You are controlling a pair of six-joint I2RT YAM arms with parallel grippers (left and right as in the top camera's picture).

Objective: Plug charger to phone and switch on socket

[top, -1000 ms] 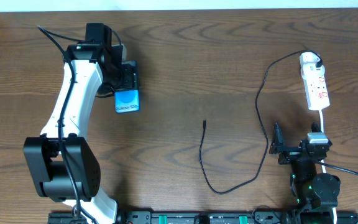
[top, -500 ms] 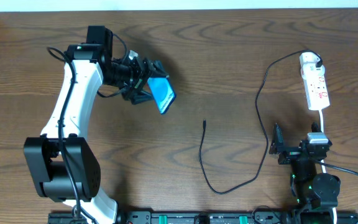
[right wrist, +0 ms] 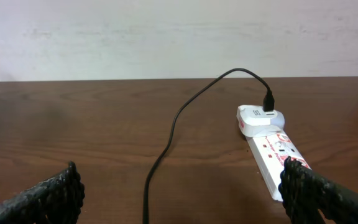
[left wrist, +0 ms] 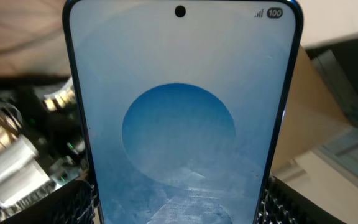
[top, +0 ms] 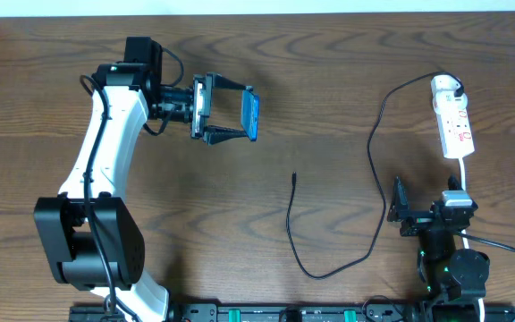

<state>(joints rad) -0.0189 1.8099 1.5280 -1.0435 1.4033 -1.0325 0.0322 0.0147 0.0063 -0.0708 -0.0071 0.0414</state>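
Overhead, the phone [left wrist: 179, 124] shows only edge-on, and the left wrist view cuts off its lower end. One phone, one charger [top: 371, 143], one socket [top: 454, 121], two tools. The left tool [top: 245, 114] pinches the phone clear of the table [top: 311, 72]. The right tool [top: 399, 213], spread wide and empty, sits beside the charger, which is plugged into the socket.
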